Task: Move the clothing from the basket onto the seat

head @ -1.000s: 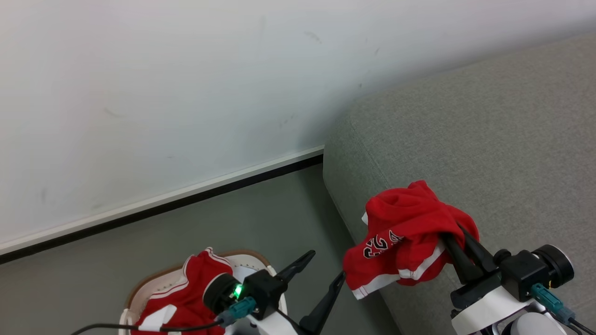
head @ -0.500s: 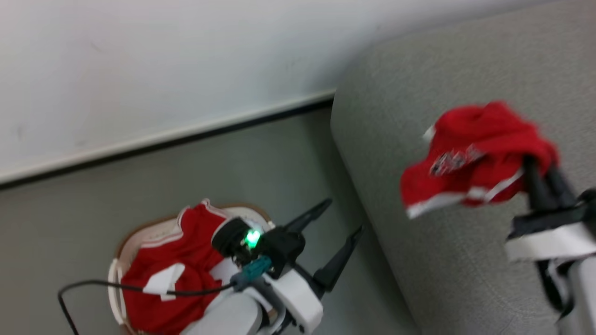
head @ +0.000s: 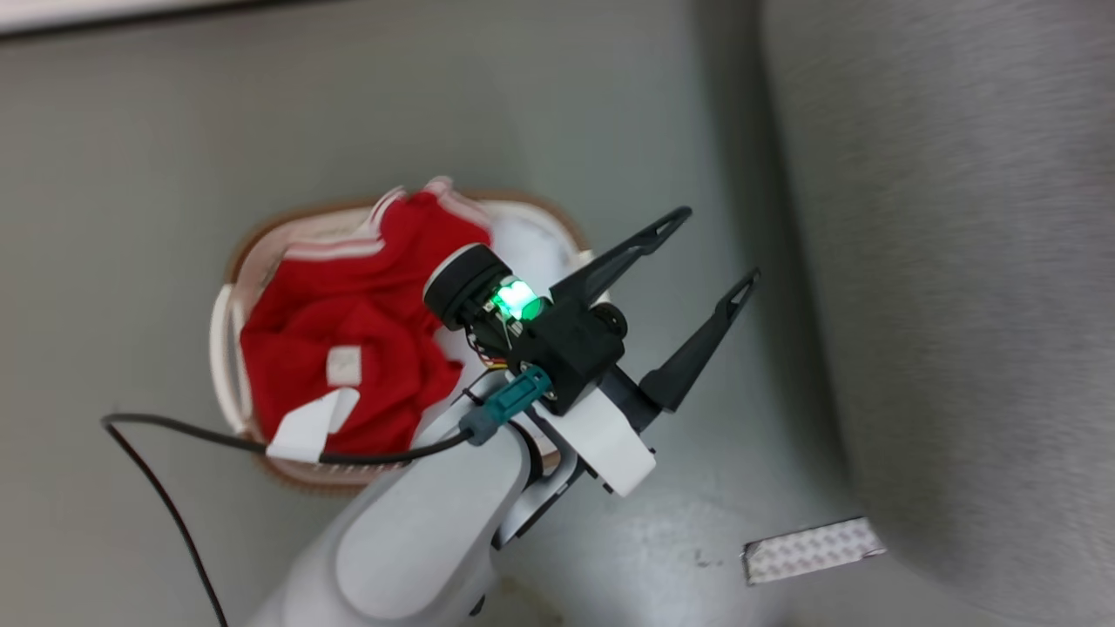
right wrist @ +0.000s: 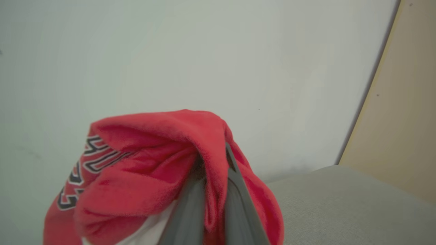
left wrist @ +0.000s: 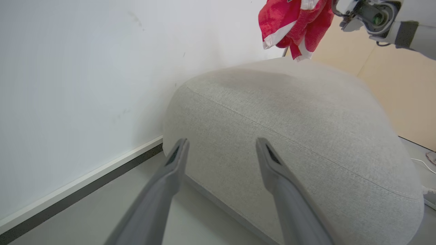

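Red jersey [right wrist: 143, 183]: dark white-outlined lettering [right wrist: 97, 160] at its left edge, folded, unreadable. Second jersey [head: 348, 305], in basket [head: 225, 348]: small white label [head: 343, 366], blank or blurred.

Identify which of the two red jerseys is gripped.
The jersey pinched in the right gripper; the other jersey lies loose in the basket.

clothing [head: 348, 340] in basket [head: 225, 348], seat [head: 958, 261] to right

A bare living-room corner: grey fabric sofa [left wrist: 289, 136] against a plain white wall [left wrist: 68, 85] with skirting [left wrist: 85, 180], smooth grey floor [head: 131, 174], a laundry basket [head: 248, 257] beside it.
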### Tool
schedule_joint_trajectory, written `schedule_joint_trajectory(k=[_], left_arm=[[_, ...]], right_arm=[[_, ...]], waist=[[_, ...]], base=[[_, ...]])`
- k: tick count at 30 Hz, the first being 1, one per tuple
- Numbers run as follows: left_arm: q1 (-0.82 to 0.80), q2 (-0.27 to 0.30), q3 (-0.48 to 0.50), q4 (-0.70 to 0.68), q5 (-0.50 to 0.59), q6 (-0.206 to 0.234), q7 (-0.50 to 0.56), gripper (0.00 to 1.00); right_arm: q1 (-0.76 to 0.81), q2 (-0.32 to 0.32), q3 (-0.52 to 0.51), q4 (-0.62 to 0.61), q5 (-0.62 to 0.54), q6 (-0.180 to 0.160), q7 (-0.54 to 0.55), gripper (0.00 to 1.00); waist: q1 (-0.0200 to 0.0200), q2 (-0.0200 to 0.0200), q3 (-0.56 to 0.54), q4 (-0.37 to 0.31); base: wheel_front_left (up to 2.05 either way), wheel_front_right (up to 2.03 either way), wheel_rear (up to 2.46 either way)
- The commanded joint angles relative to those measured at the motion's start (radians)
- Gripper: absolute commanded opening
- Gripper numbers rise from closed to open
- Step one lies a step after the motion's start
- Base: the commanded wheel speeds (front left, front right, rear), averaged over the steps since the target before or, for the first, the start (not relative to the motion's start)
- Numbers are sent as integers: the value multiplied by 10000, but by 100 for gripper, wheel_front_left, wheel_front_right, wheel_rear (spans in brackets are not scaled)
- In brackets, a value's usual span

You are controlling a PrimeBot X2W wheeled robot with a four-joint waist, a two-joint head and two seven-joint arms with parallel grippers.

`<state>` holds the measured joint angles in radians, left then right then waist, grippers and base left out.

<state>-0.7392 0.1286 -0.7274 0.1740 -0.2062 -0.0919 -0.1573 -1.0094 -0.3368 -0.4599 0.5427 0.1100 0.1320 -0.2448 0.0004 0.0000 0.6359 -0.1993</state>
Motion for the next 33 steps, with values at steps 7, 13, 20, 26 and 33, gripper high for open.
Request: schedule_joint_trajectory(k=[7, 13, 20, 26, 33], left_arm=[[-122, -173, 97, 247, -71, 249, -477, 100], [1, -232, 175, 586, -271, 336, -803, 100], [269, -74, 462, 885, -427, 500, -968, 100], [1178, 170, 928, 1291, -862, 697, -1068, 100], [2953, 613, 2054, 1192, -1247, 1226, -1073, 100]], right_arm=[[-2033, -1179, -2484, 2112, -1830, -25, -16, 0], [-2150, -731, -4013, 3242, -3696, -25, -212, 73], [-1306, 163, -3353, 2527, -3855, -25, -204, 100], [748, 1152, -1873, 1135, -2892, -25, -207, 100], [3501, 1960, -258, -548, -1421, -25, -193, 100]], waist=[[-4, 0, 1469, 1633], [-4, 0, 1389, 1947], [-4, 0, 567, 1660], [-4, 0, -1026, 1216], [-4, 0, -3150, 919]], base=[[0, 0, 0], [0, 0, 0], [0, 0, 0], [0, 0, 0], [0, 0, 0]])
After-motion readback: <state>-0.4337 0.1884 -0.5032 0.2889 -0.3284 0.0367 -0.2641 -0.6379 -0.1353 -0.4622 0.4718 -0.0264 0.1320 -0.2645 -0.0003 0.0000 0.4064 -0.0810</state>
